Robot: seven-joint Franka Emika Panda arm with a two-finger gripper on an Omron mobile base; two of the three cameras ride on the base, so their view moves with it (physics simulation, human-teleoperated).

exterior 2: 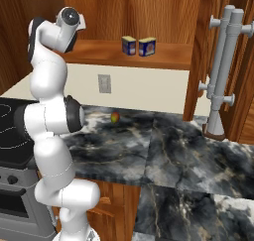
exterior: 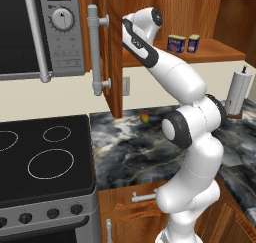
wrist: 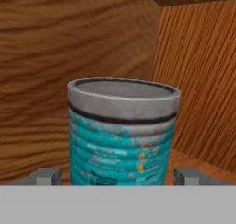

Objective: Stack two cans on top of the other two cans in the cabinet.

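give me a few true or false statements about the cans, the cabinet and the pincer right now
1. The can in front of the pincer is teal. True.
2. The pincer fingertips clamp the teal can. False: they stand apart from its sides, open.
3. Two blue cans sit side by side on the cabinet shelf. True.
4. One blue can is stacked on the other. False: both stand on the shelf board.
5. The cabinet door is shut. False: it is swung open, its grey bar handle facing out.
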